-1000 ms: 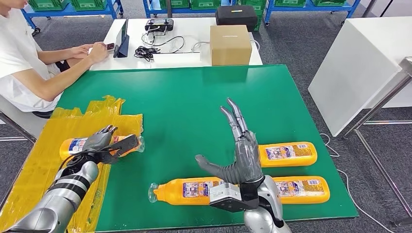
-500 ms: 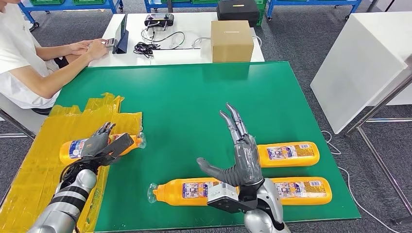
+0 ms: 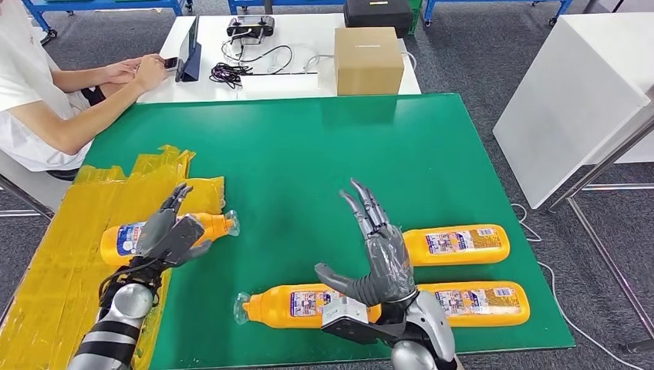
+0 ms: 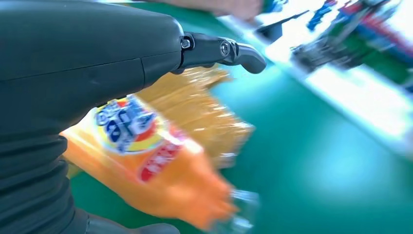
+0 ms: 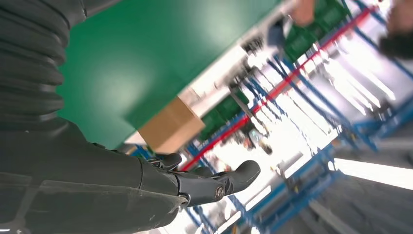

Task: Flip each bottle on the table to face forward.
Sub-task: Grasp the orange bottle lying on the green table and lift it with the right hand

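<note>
Left hand [image 3: 171,235] over the 9 o'clock bottle [image 3: 123,239], grip unclear—seat fingers before rolling label forward; right hand [image 3: 378,258] splayed, empty.

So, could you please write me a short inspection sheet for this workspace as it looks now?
Surface: green table, yellow sheet at its left.
Job's things: four orange bottles lying flat; left bottle on the sheet, near bottle, two right bottles.
Clutter: nothing seen on the green.
Hands: left hand over the left bottle, grasp unclear; right hand raised, fingers apart.
Cables: black cable on the white table.
Surroundings: cardboard box, seated person.
</note>
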`<state>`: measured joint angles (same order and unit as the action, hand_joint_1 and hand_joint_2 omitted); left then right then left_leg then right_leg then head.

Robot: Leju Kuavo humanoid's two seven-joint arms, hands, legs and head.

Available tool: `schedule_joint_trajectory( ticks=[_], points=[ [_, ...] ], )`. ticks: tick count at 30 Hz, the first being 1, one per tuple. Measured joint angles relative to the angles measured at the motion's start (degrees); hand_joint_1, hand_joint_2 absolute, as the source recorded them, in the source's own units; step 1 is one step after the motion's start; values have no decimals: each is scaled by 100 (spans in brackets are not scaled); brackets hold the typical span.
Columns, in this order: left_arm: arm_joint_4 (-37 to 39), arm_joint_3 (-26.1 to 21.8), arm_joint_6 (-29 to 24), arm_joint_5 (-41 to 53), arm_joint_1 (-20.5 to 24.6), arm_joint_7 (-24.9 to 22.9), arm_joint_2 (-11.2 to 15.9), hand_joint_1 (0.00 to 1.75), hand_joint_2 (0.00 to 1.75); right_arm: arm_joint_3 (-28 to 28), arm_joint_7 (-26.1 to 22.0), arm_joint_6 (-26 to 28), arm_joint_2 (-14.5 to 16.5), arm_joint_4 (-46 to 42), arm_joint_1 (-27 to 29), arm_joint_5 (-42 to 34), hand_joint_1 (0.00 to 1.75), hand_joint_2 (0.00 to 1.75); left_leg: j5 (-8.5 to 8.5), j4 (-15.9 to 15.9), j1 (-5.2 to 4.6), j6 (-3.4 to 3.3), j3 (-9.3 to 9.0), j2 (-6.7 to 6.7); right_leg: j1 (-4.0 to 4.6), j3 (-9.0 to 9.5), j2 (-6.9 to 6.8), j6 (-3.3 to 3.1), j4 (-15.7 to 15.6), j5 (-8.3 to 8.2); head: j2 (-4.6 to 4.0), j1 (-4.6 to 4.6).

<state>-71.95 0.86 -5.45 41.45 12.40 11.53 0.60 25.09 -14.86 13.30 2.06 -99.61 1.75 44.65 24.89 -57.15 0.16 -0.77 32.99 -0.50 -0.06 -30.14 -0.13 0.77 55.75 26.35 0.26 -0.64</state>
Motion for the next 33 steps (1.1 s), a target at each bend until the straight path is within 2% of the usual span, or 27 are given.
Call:
schedule_joint_trajectory(
  ticks=[2, 11, 15, 18, 20, 23, 33],
  points=[
    [-279, 27, 37, -162, -114, 63, -3, 0, 175, 6, 74, -149, -46, 12, 17, 67, 0, 175, 1, 0, 0, 0, 5, 1, 0, -4, 0, 0, 0, 0, 0, -1],
    [-506, 42, 55, -277, -219, 111, -5, 0, 175, 21, 200, -331, -106, 45, 18, 185, 0, 175, 2, 0, 0, 0, 6, 1, 0, -7, 3, 0, 0, 0, 0, 0],
    [-1452, 142, 76, -464, -615, 184, -48, 0, 175, 197, 605, -809, -449, 523, -38, 921, 0, 175, 4, 0, 0, -1, 12, 0, 0, -13, 4, 0, -2, 0, 0, 1],
    [-1913, 314, -268, -295, -788, 222, -200, 0, 175, 834, 916, -1092, -873, 1460, -336, 1489, 0, 175, 2, 0, 0, -2, 8, -5, 1, -9, -1, 0, -2, 0, 0, 2],
    [-1972, 418, -510, -101, -805, 176, -308, 0, 175, 1151, 1111, -1154, -1062, 1885, -468, 1633, 0, 175, 1, 0, 0, -3, 5, -9, 1, -6, -6, 0, -1, 0, 0, 1],
    [-1972, 492, -557, -68, -813, 169, -360, 0, 175, 1260, 1167, -1175, -1169, 2048, -520, 1670, 0, 175, 1, -1, 0, -3, 5, -2, 0, -7, 0, 2, -1, -2, 0, 1],
    [-1980, 595, -583, -67, -813, 169, -413, 0, 175, 1398, 1178, -1188, -1247, 2214, -665, 1681, 0, 175, 2, -1, 1, -3, -4, 2, 2, -3, 3, 2, -2, -2, 0, 1]
  ],
)
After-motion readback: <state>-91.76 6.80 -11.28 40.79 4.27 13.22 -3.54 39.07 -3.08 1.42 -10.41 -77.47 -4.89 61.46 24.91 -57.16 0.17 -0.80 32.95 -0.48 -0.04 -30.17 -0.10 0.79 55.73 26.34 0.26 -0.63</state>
